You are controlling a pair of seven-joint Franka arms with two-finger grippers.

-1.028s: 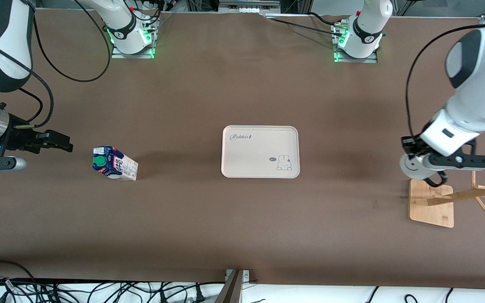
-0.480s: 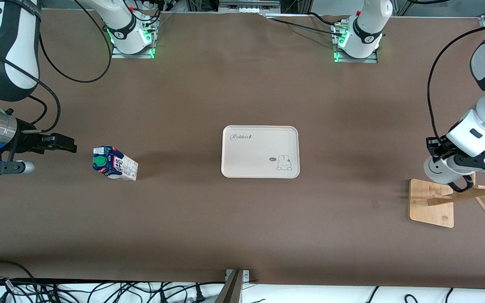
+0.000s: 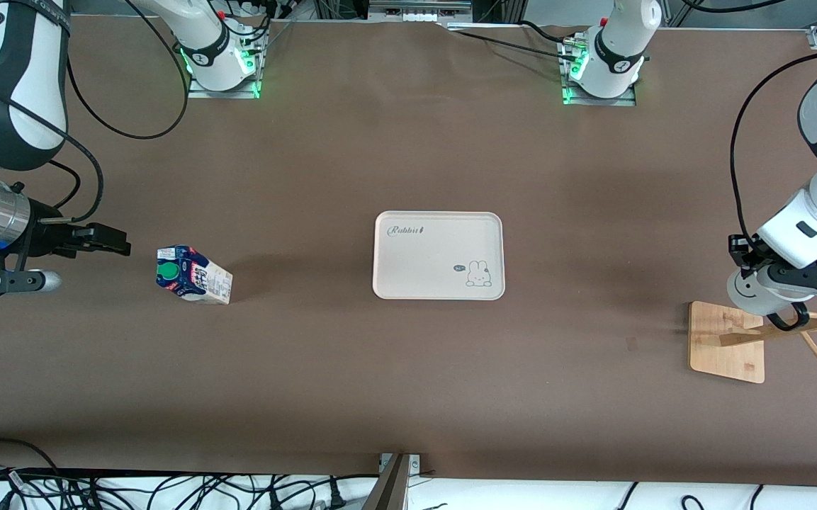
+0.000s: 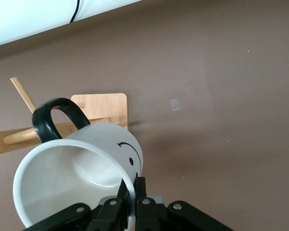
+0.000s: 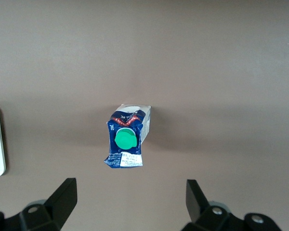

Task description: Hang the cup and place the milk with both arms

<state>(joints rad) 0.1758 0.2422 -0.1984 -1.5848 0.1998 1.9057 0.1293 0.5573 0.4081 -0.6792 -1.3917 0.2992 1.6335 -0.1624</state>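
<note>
Over the wooden rack at the left arm's end of the table, the left gripper hangs in the air with its fingers pinched together on the rim of the cup. This white mug with a black smiley face hangs roughly upright in the grip. Its black loop handle sits close to one of the rack's slanted wooden pegs, though whether they touch cannot be told. The rack's flat bamboo base rests on the brown table.

Well apart from the rack, toward the right arm's end of the table, the right gripper hovers above the tabletop just beside the milk, its two fingers spread wide with nothing between them. The carton stands upright on the table, dark blue on top with a round green cap.

Between the rack and the milk, near the table's middle, lies a pale rectangular tray printed with a small rabbit.
</note>
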